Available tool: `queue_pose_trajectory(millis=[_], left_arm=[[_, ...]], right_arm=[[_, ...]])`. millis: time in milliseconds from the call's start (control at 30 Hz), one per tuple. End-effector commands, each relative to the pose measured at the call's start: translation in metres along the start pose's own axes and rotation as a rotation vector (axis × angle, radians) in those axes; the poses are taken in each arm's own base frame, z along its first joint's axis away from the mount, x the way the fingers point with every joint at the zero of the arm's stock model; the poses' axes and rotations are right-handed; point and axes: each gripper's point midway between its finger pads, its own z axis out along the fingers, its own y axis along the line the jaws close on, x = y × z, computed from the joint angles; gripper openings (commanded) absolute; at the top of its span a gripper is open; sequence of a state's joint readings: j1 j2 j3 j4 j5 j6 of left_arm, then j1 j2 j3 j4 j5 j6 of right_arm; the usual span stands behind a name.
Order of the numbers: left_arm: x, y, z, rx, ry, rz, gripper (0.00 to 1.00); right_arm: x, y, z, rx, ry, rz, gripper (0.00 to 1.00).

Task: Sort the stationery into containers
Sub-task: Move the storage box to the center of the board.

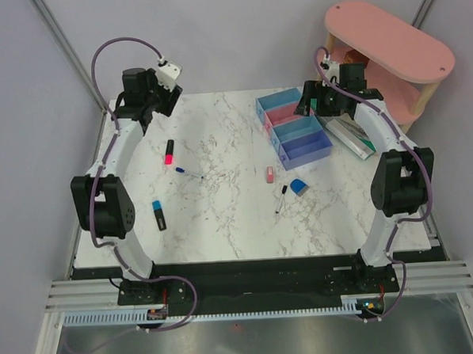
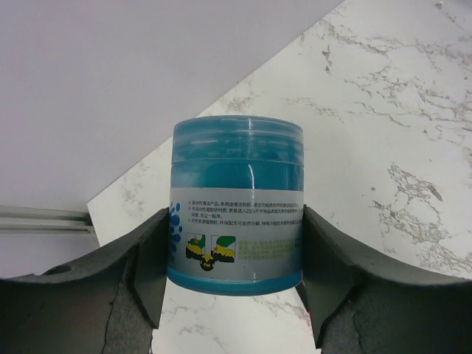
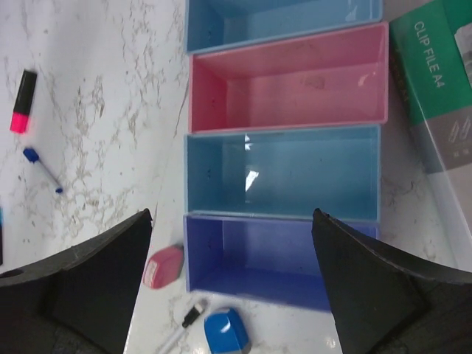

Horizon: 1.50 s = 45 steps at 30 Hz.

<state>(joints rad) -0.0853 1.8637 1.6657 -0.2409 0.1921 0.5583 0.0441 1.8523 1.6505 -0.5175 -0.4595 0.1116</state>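
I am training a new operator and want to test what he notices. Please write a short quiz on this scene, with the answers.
1. Fill in: the eraser lies on the table beside the ___ bin.
2. What does the left gripper hold? A) the eraser B) a jar C) nothing
3. True or false: the right gripper is shut.

Key:
1. The violet bin.
2. B. The fingers press on both sides of the jar.
3. False. It is open above the bins and holds nothing.
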Motion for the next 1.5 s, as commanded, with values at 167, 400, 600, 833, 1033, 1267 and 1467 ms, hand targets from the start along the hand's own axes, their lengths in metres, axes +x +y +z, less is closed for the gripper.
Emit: queue_pose_trajectory(millis=[167,400,600,833,1033,1267,1467], left_arm=[[-0.044,-0.001,-0.075,-0.007,-0.105,-0.018,0.02],[-0.022,-0.016,-0.092,0.012,-0.057,-0.007,0.02],[-0.015,-0.020,-0.099,0.014,-0.039,-0.006,0.02],[-0.014,-0.023,-0.106,0.022,-0.024,-0.015,0.02],[-0.011,-0.027,-0.119,0.029,0.000,-0.055,0.02],[-0.012,-0.034,-0.141,0.043,0.009,-0.070,0.02],[-0.003,-0.040,-0.151,0.057,0.041,-0.064,0.02]], right_arm=[[-0.012,0.004,0.086,0.012,-0.003,0.099,0.96],[-0.036,0.037,0.116,-0.001,-0.059,-0.045,0.96],[-0.043,0.055,0.138,0.032,-0.082,-0.182,0.98],[-0.039,0.049,0.173,0.054,-0.091,-0.254,0.98],[-0.033,0.056,0.205,0.028,-0.105,-0.316,0.98],[-0.028,0.073,0.226,0.004,-0.129,-0.377,0.98],[-0.008,0.092,0.232,-0.039,-0.094,-0.423,0.98]])
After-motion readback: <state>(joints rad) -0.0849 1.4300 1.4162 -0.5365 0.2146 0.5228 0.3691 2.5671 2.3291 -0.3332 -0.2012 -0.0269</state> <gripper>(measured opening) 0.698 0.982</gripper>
